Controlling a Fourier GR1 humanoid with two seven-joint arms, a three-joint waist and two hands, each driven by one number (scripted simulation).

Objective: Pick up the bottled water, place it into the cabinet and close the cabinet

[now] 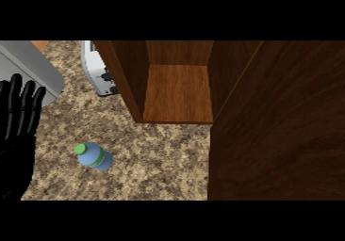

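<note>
The task is at its start: nothing is picked up yet. The bottle (94, 156), blue with a green cap, stands free on the counter (161, 160), near and left of the cabinet (130, 80), with no hand touching it. The cabinet is open, its wooden shelf (179, 92) bare and facing the near side. The broad dark wood panel at the right (280, 122) is probably its door, swung wide, though no hinge shows.

The left hand (15, 136) rests at the left edge, fingers straight and pointing far, holding nothing and apart from the bottle. The right hand is out of view, so its fingers cannot be judged.

The next move calls for a hand to reach the bottle and curl round its body below the cap. The bottle then has to be carried far and right to the shelf. A toaster (99, 70) sits just left of the cabinet's left wall, so the carry should stay right of it.
</note>
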